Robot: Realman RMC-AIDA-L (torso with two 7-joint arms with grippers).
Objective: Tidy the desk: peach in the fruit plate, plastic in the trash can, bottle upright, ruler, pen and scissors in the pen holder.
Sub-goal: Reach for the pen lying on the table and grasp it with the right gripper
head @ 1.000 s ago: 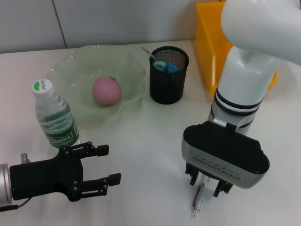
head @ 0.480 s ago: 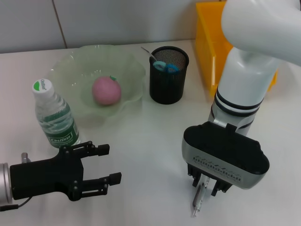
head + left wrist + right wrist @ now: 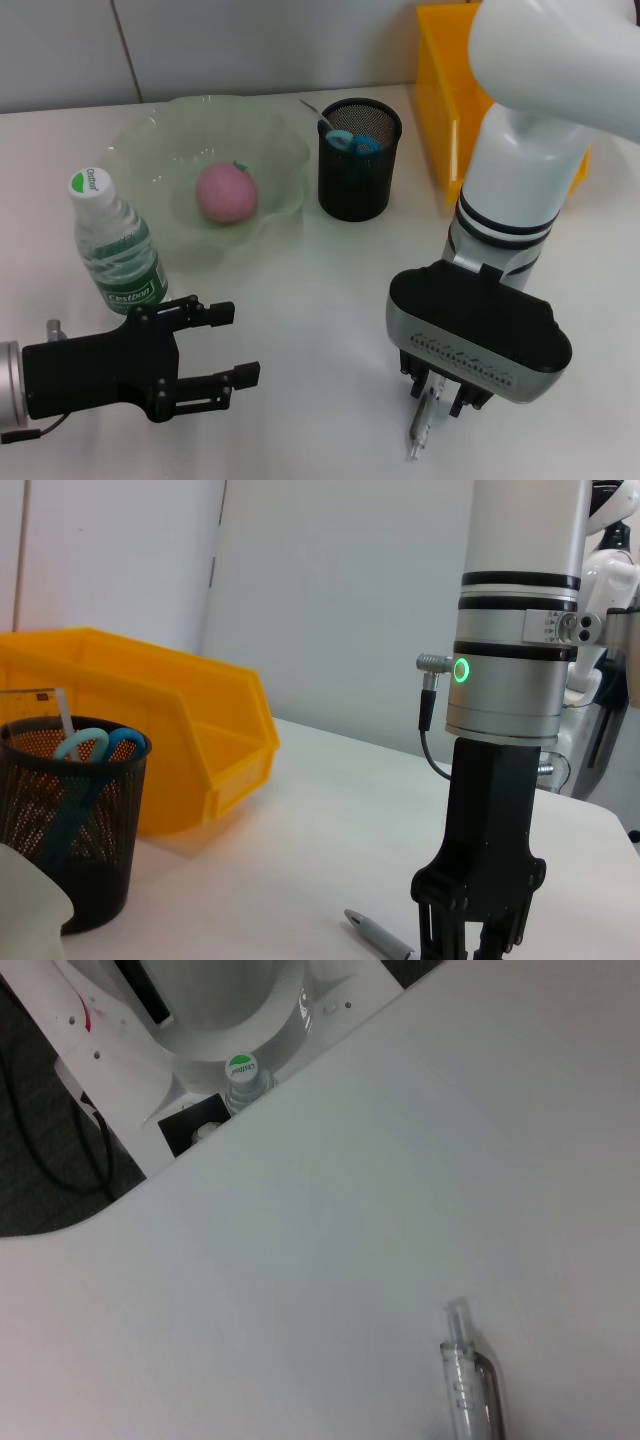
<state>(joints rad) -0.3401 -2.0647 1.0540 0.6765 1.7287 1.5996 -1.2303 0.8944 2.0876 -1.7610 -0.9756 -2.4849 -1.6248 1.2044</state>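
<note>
right gripper (image 3: 437, 393) – fingers part open over pen (image 3: 421, 424), low at the table | left gripper (image 3: 228, 347) – open, near bottle (image 3: 114, 245) | peach (image 3: 226, 193) in plate (image 3: 150, 152)

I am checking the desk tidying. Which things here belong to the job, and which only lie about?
Job:
pink peach in the pale green glass plate
upright clear water bottle
black mesh pen holder with blue-handled scissors
clear pen under the right gripper

Lying about:
yellow plastic bin; whether it serves as the trash can, I cannot tell.
</note>
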